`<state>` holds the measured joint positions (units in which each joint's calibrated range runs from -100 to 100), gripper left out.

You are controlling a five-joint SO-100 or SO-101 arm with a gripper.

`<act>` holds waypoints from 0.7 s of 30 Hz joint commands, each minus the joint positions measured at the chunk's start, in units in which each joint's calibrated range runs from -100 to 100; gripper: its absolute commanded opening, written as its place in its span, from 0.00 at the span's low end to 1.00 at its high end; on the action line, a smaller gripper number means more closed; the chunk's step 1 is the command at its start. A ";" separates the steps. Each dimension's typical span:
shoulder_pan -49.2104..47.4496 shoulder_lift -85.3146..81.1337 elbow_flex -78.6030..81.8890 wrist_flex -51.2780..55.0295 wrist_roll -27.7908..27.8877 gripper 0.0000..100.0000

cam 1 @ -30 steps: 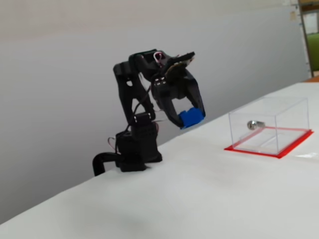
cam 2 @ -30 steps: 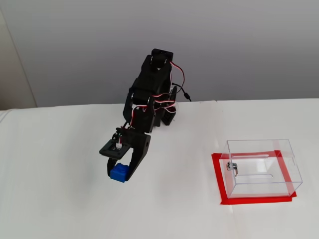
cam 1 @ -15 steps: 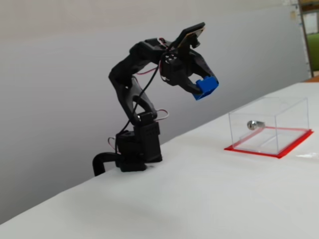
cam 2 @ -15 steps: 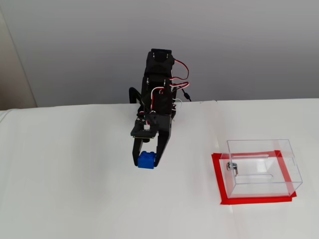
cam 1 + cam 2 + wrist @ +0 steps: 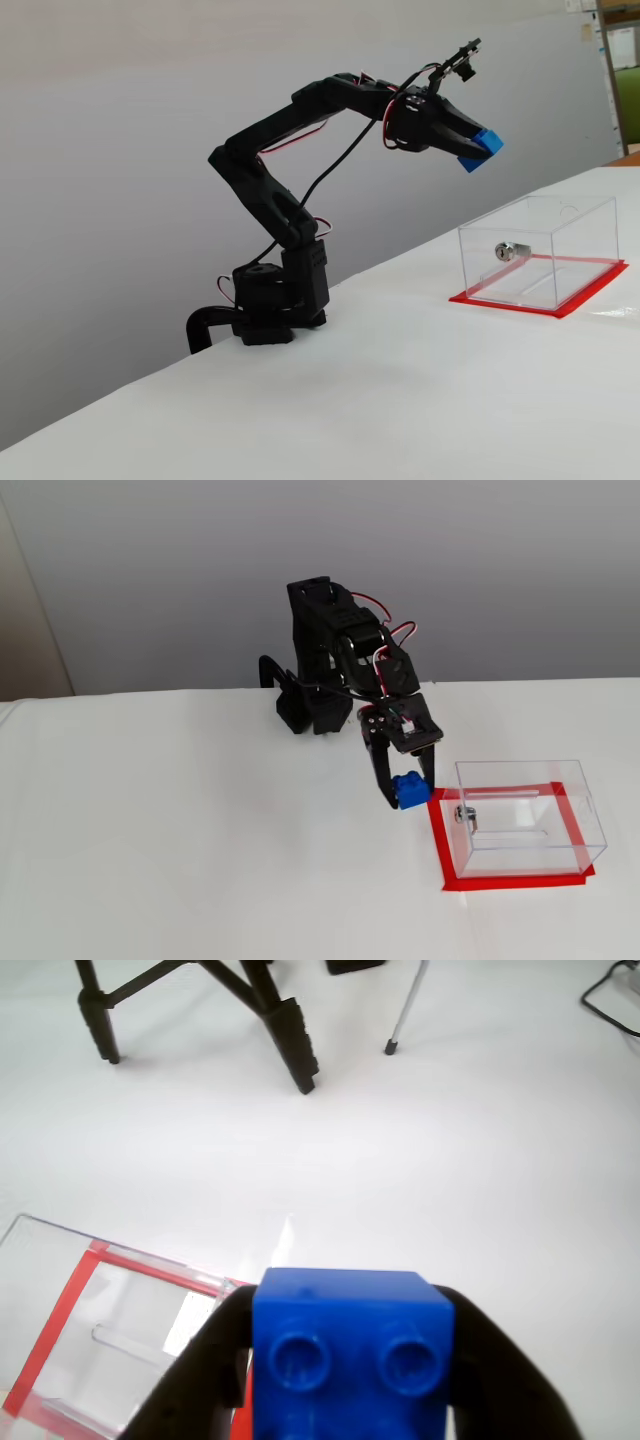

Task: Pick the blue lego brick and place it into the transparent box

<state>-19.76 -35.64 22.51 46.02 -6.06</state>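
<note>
The blue lego brick (image 5: 348, 1355) fills the bottom of the wrist view, clamped between the black fingers (image 5: 195, 1380). My gripper (image 5: 478, 151) is shut on the blue lego brick (image 5: 477, 150) and held high in the air, above and just left of the transparent box (image 5: 540, 250) in a fixed view. From the higher fixed view, the gripper (image 5: 409, 790) with the brick (image 5: 410, 789) sits just left of the box (image 5: 527, 817), near its left wall. The box has a red base mat (image 5: 510, 882) and a silver lock cylinder (image 5: 463, 814). The box's corner (image 5: 90, 1335) shows at the lower left of the wrist view.
The arm's black base (image 5: 270, 300) stands at the table's back edge. Black tripod legs (image 5: 285, 1035) and a thin metal leg (image 5: 403, 1010) stand on the white table at the top of the wrist view. A cable (image 5: 612, 1000) lies at top right.
The arm has stretched out and swung toward the box, carrying the brick higher and to the right. The brick has stayed in the gripper throughout.
</note>
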 commanded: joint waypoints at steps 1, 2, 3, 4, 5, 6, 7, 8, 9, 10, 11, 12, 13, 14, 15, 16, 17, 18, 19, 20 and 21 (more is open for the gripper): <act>-6.82 -0.46 -2.43 -0.93 0.11 0.13; -8.29 -0.04 -2.71 -0.93 0.16 0.13; -9.92 0.56 -2.98 -0.93 0.21 0.13; -11.10 1.07 -3.16 -0.93 0.26 0.13; -12.29 1.49 -3.25 -1.45 0.16 0.13; -13.69 2.09 -3.34 -2.15 0.06 0.13; -15.17 2.59 -3.43 -2.67 0.00 0.13; -16.65 3.10 -3.52 -3.46 -0.05 0.13; -17.98 3.70 -3.52 -4.50 -0.05 0.13; -19.38 4.29 -3.52 -5.37 -0.10 0.13; -21.01 4.97 -3.52 -6.50 -0.10 0.13; -21.90 5.31 -3.61 -7.29 -0.10 0.13; -23.08 5.90 -4.06 -8.07 -0.10 0.13; -24.34 6.58 -4.69 -8.59 -0.10 0.13; -25.52 7.43 -5.51 -8.59 -0.10 0.13; -26.63 8.45 -6.59 -8.59 -0.10 0.13; -27.67 9.72 -7.59 -8.59 -0.10 0.13; -28.55 11.16 -8.67 -8.59 -0.10 0.13; -29.44 12.61 -9.85 -8.59 -0.10 0.13; -30.25 14.13 -11.20 -8.59 -0.10 0.13; -30.99 15.75 -12.74 -8.59 -0.10 0.13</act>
<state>-48.50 -22.62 16.06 38.47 -6.06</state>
